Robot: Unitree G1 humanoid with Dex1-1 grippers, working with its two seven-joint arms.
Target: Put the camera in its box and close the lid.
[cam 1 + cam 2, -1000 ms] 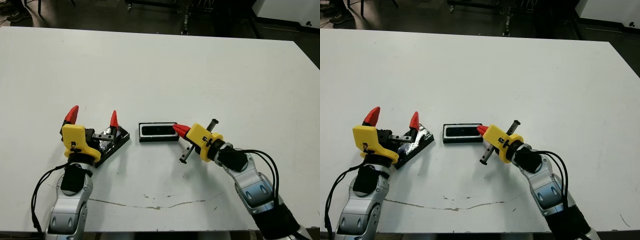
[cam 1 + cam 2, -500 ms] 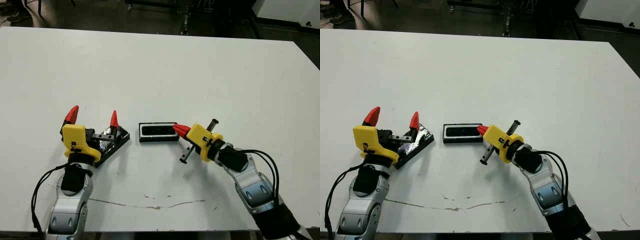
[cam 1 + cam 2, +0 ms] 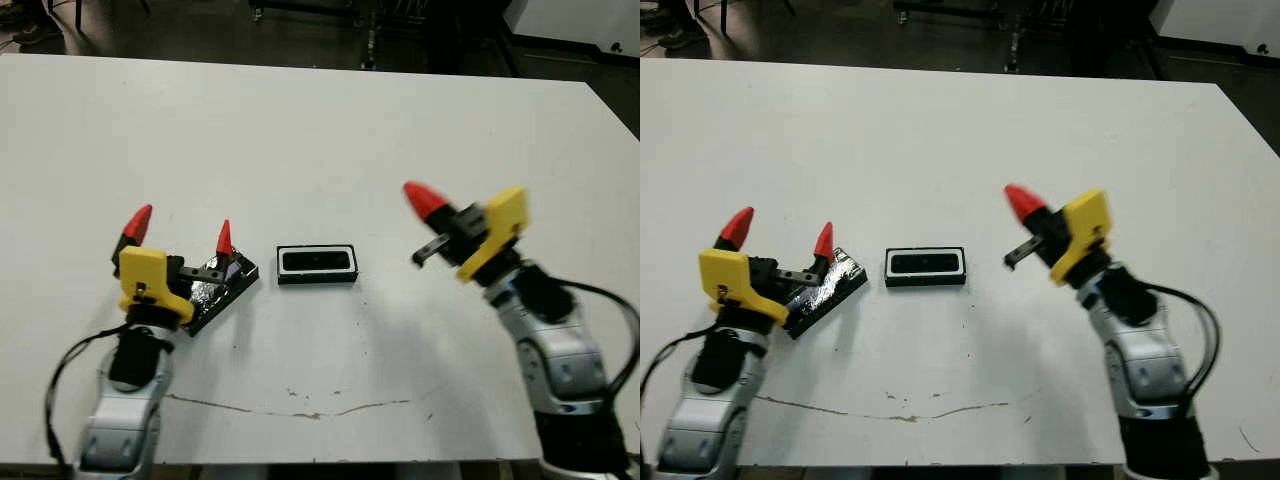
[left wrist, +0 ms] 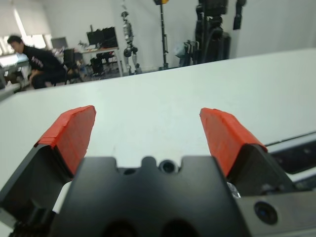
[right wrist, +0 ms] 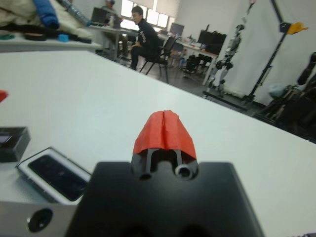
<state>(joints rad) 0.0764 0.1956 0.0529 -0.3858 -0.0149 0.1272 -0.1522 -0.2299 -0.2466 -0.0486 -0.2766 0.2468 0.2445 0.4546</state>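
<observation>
The left gripper [image 3: 180, 230] has its two red-tipped fingers [image 4: 71, 134] spread wide with nothing between them, while the right gripper [image 5: 164, 131] has its fingers pressed together into a single red point, gripping nothing. Just beside the inner fingertip of the left gripper, and partly under that gripper's black body, lies the lid [image 3: 222, 288], a flat black panel with a shiny, silvery face, resting at an angle on the white table [image 3: 300, 130]; in the left wrist view the box's edge shows beyond the inner finger. Between the two grippers, a little nearer the left one and apart from the lid, sits the box [image 3: 317, 264], a shallow black-walled tray with a white inner rim, lying flat with its long side running from one gripper toward the other. Inside the box lies the camera [image 3: 926, 263], a flat black device that fills most of the tray and sits level below its rim; the right wrist view shows it dark and glossy within the white border. The box is open, with the lid off to its side and not touching it. The right gripper is raised above the table, well apart from the box, its closed tip pointing forward and to the left, past it. Beyond the far edge of the table the right wrist view shows a seated person [image 5: 143, 42] in dark clothing.
</observation>
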